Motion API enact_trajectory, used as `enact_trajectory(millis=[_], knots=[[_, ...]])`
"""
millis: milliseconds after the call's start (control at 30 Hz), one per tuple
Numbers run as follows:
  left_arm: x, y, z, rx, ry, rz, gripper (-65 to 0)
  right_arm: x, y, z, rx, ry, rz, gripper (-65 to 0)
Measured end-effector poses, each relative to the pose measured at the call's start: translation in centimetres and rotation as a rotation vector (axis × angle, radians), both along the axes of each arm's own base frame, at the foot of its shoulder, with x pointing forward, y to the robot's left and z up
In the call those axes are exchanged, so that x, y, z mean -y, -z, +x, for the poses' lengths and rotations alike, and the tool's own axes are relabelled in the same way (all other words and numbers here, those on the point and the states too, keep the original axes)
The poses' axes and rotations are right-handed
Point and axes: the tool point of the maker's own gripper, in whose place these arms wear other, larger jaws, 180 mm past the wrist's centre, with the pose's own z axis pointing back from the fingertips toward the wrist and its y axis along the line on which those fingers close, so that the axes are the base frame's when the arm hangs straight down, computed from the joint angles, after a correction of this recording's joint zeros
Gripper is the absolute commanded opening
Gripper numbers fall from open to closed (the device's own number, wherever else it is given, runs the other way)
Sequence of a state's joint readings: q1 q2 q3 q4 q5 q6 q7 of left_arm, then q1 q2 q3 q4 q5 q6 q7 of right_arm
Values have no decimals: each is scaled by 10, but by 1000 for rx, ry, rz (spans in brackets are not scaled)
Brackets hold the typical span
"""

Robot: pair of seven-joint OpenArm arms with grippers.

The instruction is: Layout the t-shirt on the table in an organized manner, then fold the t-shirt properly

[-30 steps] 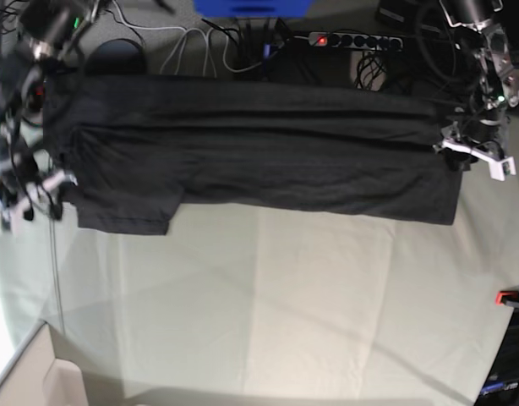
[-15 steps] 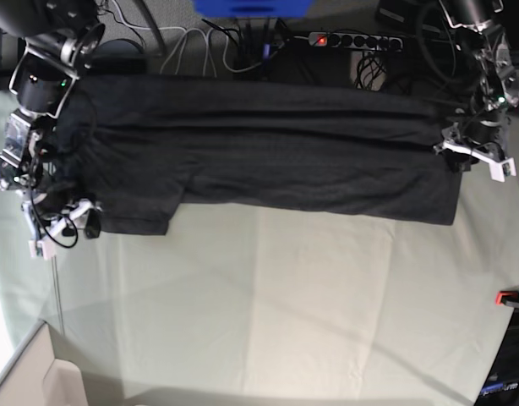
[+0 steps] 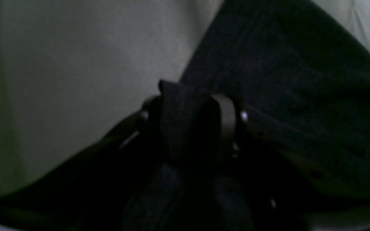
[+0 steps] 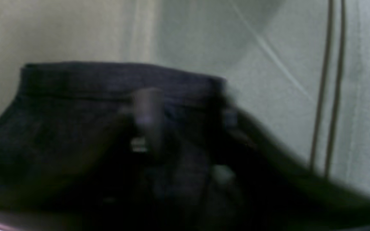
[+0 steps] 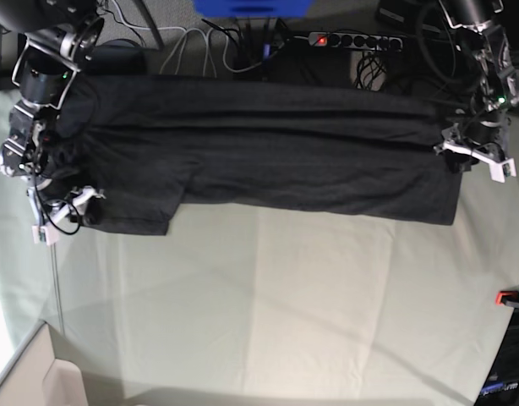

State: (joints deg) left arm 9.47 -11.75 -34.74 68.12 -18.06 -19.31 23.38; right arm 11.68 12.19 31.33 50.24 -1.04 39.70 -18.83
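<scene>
My left gripper (image 3: 191, 125) is part open around a bunched fold of the t-shirt (image 3: 284, 83), not yet closed on it: in the left wrist view dark cloth rises between the two fingers (image 3: 226, 118) and fills the gap. In the base view that same gripper (image 5: 478, 156) sits at the garment's edge on that view's right side. The right gripper (image 4: 185, 118) is harder to read. Its wrist view is blurred; I see one pale finger (image 4: 148, 109) against the dark fabric and a second, darker one only faintly, with the t-shirt's hemmed edge (image 4: 120, 75) lying across them. Cloth seems to sit between them, but I cannot tell whether the jaws are pressed onto it. In the base view this gripper (image 5: 63, 216) is at the sleeve end, on that view's left.

I count one t-shirt (image 5: 268, 152), two grippers and one table (image 5: 285, 304). The shirt lies stretched out in a long band along the far part of the table, plain charcoal side showing, with lengthwise creases and one sleeve flap hanging lower near the right gripper. The near half of the pale green cloth surface is bare.

Beyond the far edge I make out one power strip (image 5: 352, 40) with a red light, several cables (image 5: 200, 51) and a blue box (image 5: 251, 7) cut off by the frame. One red clamp (image 5: 509, 296) shows at the right border. Both arms are partly cropped at the top corners.
</scene>
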Motion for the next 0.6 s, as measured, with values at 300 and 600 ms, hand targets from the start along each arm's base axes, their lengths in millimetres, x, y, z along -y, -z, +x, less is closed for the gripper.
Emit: enact_trajectory(millis=[300, 600], knots=[[0, -1, 1, 4, 0, -1, -412, 6, -31, 6, 72, -19, -81, -650], [0, -1, 2, 4, 1, 2, -412, -11, -92, -29, 160, -79, -270, -650]])
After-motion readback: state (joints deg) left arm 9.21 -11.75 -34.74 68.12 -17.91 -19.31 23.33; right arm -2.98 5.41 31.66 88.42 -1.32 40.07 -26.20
